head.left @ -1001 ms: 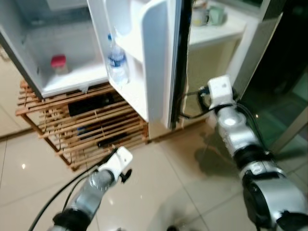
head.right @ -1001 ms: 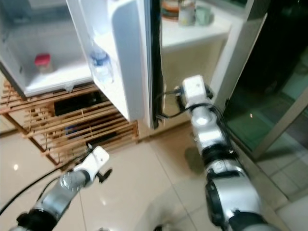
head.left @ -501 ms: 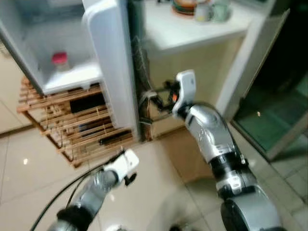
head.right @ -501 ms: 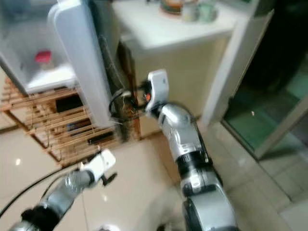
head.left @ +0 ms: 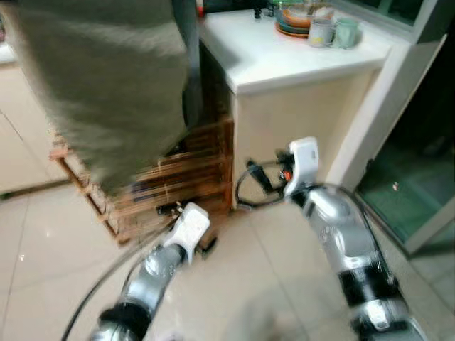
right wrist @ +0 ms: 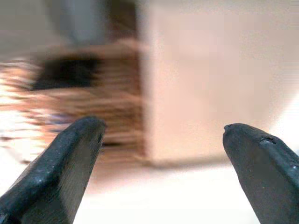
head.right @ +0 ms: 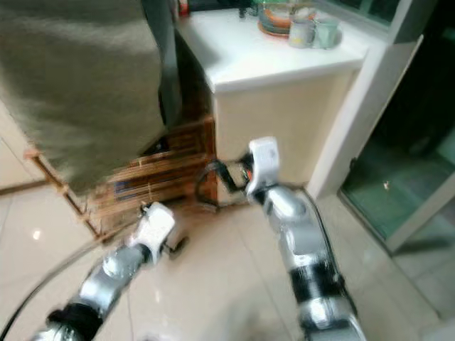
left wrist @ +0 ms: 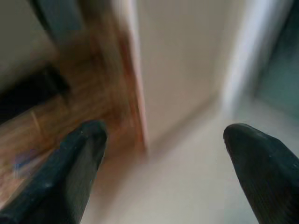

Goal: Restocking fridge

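Both the left pincer (left wrist: 163,154) and right pincer (right wrist: 163,154) are wide open and empty, with the wooden rack (head.left: 178,177) just ahead, probably because the fridge door (head.left: 106,78) is still swinging shut.

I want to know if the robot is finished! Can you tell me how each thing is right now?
Fridge door: still swinging shut, blurred.
Left gripper: open, empty, low near the wooden rack.
Right gripper: open, empty, beside the counter.
Cups: upright on the counter.
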Controlling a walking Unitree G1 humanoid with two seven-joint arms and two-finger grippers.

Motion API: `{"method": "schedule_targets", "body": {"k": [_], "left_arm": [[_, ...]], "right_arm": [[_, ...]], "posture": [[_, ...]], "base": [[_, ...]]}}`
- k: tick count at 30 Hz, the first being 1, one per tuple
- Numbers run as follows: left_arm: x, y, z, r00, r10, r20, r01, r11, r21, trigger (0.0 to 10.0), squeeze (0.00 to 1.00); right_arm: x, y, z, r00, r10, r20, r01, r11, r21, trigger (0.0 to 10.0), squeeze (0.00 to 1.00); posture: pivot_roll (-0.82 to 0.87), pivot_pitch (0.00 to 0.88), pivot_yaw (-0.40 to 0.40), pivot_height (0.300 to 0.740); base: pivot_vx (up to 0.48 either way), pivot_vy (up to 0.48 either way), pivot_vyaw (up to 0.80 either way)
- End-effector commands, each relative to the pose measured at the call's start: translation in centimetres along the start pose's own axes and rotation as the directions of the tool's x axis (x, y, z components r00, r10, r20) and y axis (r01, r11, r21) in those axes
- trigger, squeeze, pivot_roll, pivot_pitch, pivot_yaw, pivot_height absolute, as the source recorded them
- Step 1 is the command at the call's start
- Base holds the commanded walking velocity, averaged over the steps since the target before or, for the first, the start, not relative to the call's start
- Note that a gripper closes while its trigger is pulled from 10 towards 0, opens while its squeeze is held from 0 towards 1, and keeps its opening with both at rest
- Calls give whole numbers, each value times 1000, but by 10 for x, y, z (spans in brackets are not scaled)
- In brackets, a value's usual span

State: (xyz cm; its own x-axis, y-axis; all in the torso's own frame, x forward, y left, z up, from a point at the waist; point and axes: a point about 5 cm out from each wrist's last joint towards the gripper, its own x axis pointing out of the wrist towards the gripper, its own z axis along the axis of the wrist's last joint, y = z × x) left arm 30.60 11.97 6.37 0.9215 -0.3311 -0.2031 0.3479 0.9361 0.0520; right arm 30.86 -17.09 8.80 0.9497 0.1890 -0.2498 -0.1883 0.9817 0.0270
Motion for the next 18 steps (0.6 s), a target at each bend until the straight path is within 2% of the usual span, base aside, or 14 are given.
{"method": "schedule_targets", "body": {"k": [1, 2, 3, 6, 8, 9, 12, 16, 18], "left_arm": [[-1, 18, 33, 985, 103, 139, -92, 992, -82, 10000, 0], [-1, 18, 33, 985, 103, 139, -92, 992, -82, 10000, 0], [-3, 25, 44, 968, 164, 190, -145, 983, -110, 10000, 0], [-9, 34, 60, 925, 247, 288, -210, 966, -154, 10000, 0], [-14, 45, 72, 883, 334, 331, -301, 942, -147, 10000, 0], [-14, 45, 72, 883, 334, 331, -301, 942, -147, 10000, 0], [-22, 54, 85, 837, 406, 367, -391, 913, -119, 10000, 0], [-22, 55, 82, 849, 423, 315, -422, 903, -76, 10000, 0], [-21, 55, 76, 853, 439, 282, -434, 897, -82, 10000, 0]], "right_arm": [[-1, 4, 7, 997, -44, 59, 43, 999, 19, 10000, 8], [-1, 4, 7, 997, -44, 59, 43, 999, 19, 10000, 8], [-1, 4, 4, 995, -69, 74, 69, 998, -1, 10000, 12], [2, 6, 2, 991, -82, 108, 83, 997, -6, 10000, 8], [5, 6, 3, 990, -83, 113, 85, 996, -16, 10000, 4], [5, 6, 3, 990, -83, 113, 85, 996, -16, 10000, 4], [11, 3, 4, 991, -88, 97, 95, 993, -71, 10000, 0], [17, 9, 17, 986, -53, 161, 65, 995, -70, 10000, 0], [18, 13, 18, 984, -35, 176, 48, 996, -68, 10000, 0]], "posture": [[-130, 0, 23, 740], [-130, 0, 23, 740], [-123, 0, 22, 740], [-118, 0, 20, 740], [-95, 0, 5, 740], [-95, 0, 5, 740], [-68, 0, -15, 740], [-59, 0, -28, 740], [-58, 0, -27, 740]], "base": [[0, 0, 0], [0, 0, 0], [0, 0, 0], [0, 0, 0], [480, 0, 0], [480, 0, 0], [451, 0, 0], [443, 0, 0], [467, 0, 0]]}}
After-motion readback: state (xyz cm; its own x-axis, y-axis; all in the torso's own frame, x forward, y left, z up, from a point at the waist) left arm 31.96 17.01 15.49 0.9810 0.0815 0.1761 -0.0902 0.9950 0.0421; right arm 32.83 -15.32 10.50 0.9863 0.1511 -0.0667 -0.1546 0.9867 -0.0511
